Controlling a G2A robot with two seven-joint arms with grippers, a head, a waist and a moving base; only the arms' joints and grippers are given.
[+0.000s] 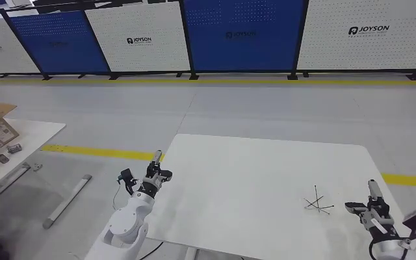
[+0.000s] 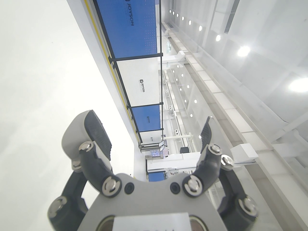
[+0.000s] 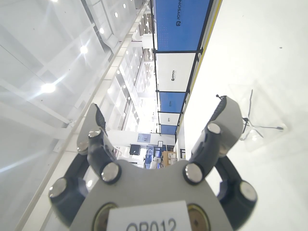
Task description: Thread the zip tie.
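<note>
**Both grippers empty, zip ties standing loose**

The white surface [image 1: 247, 188] carries only a few things. The left gripper [image 2: 154, 126] sits at the surface's 9 o'clock edge, jaws spread wide and holding nothing. The right gripper [image 3: 160, 106] sits at the 3 o'clock edge, equally wide open and empty. The zip ties [image 1: 318, 204], thin, black and crossed over one another, stand up off the surface at about 4 o'clock, near the right gripper but not touching it.
</note>
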